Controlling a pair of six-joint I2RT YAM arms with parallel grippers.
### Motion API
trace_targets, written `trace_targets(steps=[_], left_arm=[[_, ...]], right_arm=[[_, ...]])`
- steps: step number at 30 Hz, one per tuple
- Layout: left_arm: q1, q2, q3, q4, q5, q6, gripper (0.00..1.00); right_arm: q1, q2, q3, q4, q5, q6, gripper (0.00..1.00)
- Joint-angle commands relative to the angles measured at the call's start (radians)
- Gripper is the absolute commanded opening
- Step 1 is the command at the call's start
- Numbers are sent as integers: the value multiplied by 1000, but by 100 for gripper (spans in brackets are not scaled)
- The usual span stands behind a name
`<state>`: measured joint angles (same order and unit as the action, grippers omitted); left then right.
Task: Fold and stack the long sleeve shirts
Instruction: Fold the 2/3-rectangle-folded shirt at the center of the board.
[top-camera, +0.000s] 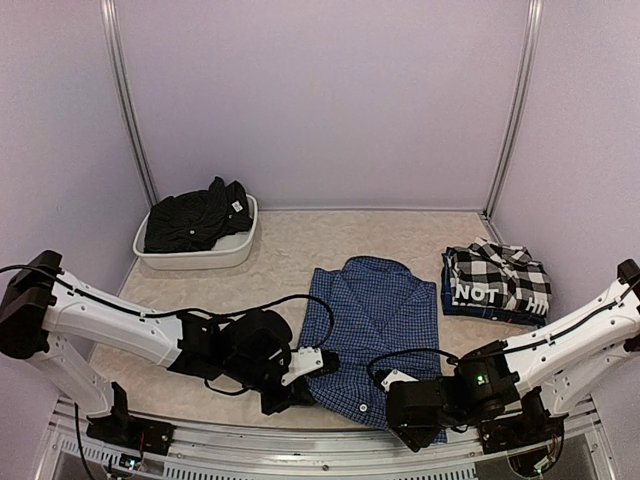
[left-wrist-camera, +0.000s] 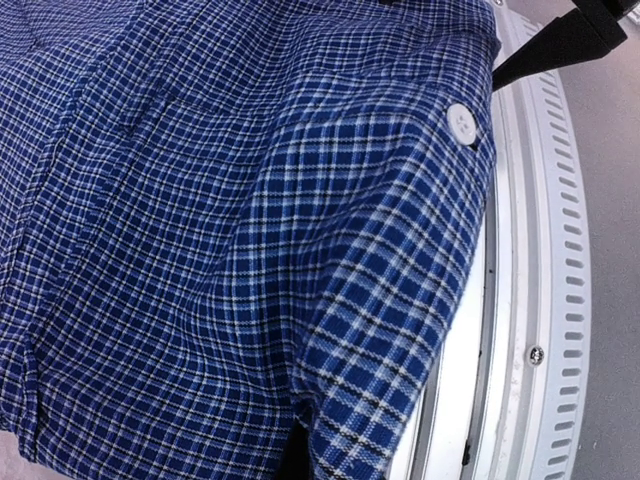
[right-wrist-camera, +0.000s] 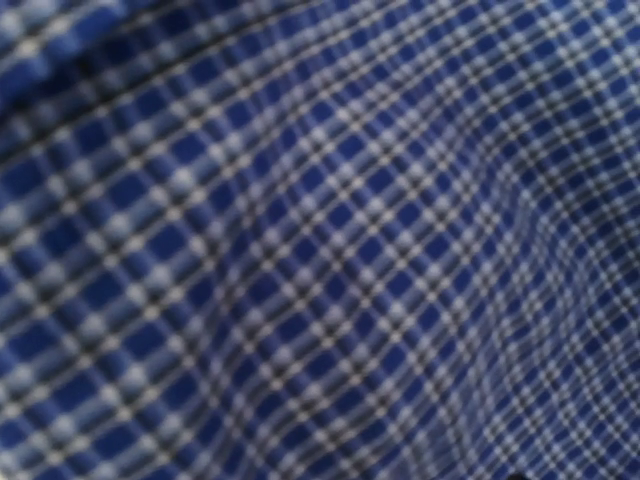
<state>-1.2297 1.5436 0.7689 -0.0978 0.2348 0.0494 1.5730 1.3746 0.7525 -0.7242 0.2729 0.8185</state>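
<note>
We see the blue shirt (top-camera: 380, 310) lying flat at the middle of the worktop's (top-camera: 300, 240) near edge, collar toward the far edge, hem reaching the near edge.

The left gripper (top-camera: 318, 362) sits low at the shirt's left side near the hem, its black fingers touching the cloth edge. We can't tell how far the jaws are open. In the left wrist cam the fabric fills almost the whole frame, with a sleeve cuff (left-wrist-camera: 380, 300) and its white button (left-wrist-camera: 461, 123) draped over the metal rail (left-wrist-camera: 545, 300) at the near edge. The fingers don't show clearly there.

The right gripper (top-camera: 398, 382) is down at the shirt's near hem, approx. below the button placket, with its body over the cloth. The right wrist cam gives only blurred blue check, very close, with no fingers in view, so we can't tell its opening either.

The black-and-white check shirt (top-camera: 497, 283) lies folded by the right edge, white lettering up, well apart from both grippers. The black shirt (top-camera: 195, 215) is bunched in a white tub (top-camera: 238, 252) at the far-left corner.
</note>
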Motion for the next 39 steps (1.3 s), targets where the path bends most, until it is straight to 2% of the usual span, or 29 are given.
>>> trace_targets(steps=[1, 6, 12, 15, 21, 32, 39], left_arm=[[17, -34, 11, 2, 50, -15, 0], [27, -46, 7, 8, 69, -20, 0], [35, -42, 7, 6, 63, -30, 0], [36, -47, 11, -3, 50, -42, 0], [32, -75, -1, -34, 27, -110, 0], [-75, -166, -66, -183, 21, -348, 0], [-19, -305, 27, -252, 106, -366, 0]], right_arm=[[12, 18, 14, -34, 54, 20, 74], [18, 62, 11, -48, 69, 23, 70], [25, 60, 17, -33, 54, 2, 58], [28, 49, 22, -25, 38, -15, 44], [31, -2, 28, 4, -51, -45, 1], [30, -187, 7, 79, -328, -54, 0], [-10, -312, 14, 99, -367, -73, 0]])
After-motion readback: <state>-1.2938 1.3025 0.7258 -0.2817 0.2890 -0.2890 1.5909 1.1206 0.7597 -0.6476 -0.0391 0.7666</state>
